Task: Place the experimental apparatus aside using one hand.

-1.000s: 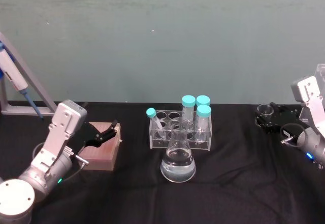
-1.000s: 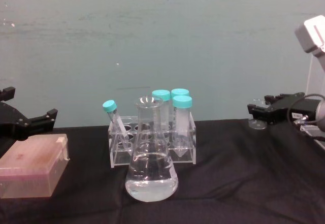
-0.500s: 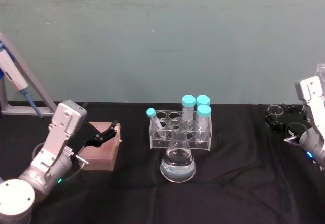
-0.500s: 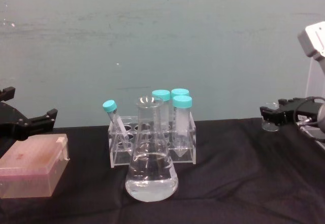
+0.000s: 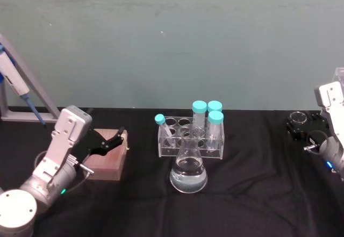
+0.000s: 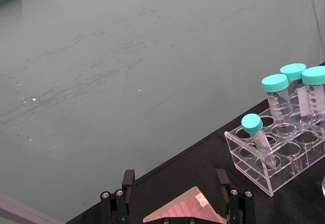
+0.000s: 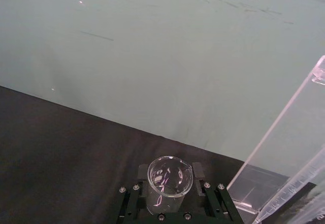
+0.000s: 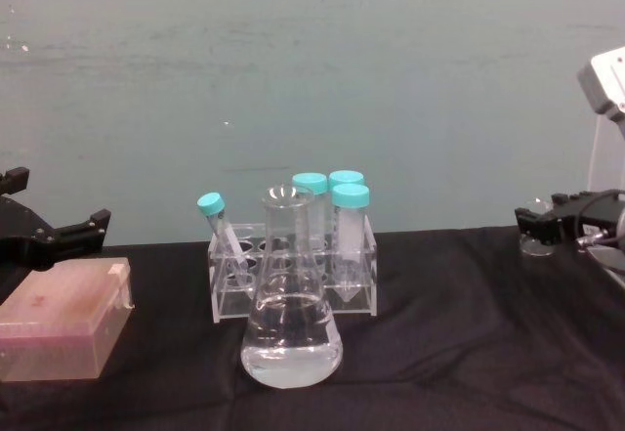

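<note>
Honestly, with my right gripper (image 5: 297, 125) jaws clamped on the small beaker (image 7: 170, 182) at the table's (image 5: 258, 194) far right, near (I think) the acrylic stand (image 7: 284, 153), a careless set-down could've clipped that or tipped the glass, while my left gripper (image 5: 114, 140) idled by the pink box (image 5: 105, 164), jaws apart.

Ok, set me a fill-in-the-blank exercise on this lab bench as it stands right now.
The rack holds ____ teal-capped tubes.
The conical flask stands directly in ____ of the rack, nearer the robot.
The left claw hangs open above the ____ box.
The right claw, shut on the small beaker, is at the far ____ side of the table.
Missing words: four; front; pink; right.
</note>
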Controlling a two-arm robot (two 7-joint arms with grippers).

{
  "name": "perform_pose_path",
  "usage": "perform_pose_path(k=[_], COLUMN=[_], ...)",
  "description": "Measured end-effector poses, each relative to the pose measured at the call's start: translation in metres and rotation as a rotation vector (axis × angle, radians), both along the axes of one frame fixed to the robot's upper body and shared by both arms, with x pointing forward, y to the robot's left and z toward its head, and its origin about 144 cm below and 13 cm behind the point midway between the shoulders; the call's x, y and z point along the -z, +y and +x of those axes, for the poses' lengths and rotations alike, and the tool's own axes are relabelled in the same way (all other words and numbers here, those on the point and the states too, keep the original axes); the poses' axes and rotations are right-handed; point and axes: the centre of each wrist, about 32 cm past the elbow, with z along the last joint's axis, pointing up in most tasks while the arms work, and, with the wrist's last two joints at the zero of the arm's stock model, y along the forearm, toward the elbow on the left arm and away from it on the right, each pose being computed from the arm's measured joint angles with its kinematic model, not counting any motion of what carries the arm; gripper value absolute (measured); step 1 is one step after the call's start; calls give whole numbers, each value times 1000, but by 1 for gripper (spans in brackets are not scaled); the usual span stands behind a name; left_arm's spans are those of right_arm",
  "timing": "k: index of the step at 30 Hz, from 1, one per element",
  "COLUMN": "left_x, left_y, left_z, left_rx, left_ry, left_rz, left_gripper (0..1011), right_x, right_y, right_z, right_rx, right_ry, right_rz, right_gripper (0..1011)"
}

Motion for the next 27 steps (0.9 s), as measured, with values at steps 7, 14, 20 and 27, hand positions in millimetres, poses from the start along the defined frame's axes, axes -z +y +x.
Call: perform_pose_path(k=[7, 14, 20, 27], left_x=[0, 0, 0, 0], left_y=[0, 0, 0, 0], left_z=[0, 0, 0, 0], left_rx=[0, 0, 0, 0], left_ry=[0, 0, 0, 0], left_rz=[0, 0, 0, 0], left_gripper=[1000, 1000, 1000, 1000], right_x=[1, 2, 3, 4], right_y=[-1, -2, -2, -3], right_z=[-1, -1, -2, -2], right_rx=[13, 23, 26, 30], right_ry=[5, 6, 10, 17], right_rz=[-9, -16, -19, -17], right_gripper=[520, 520, 520, 520])
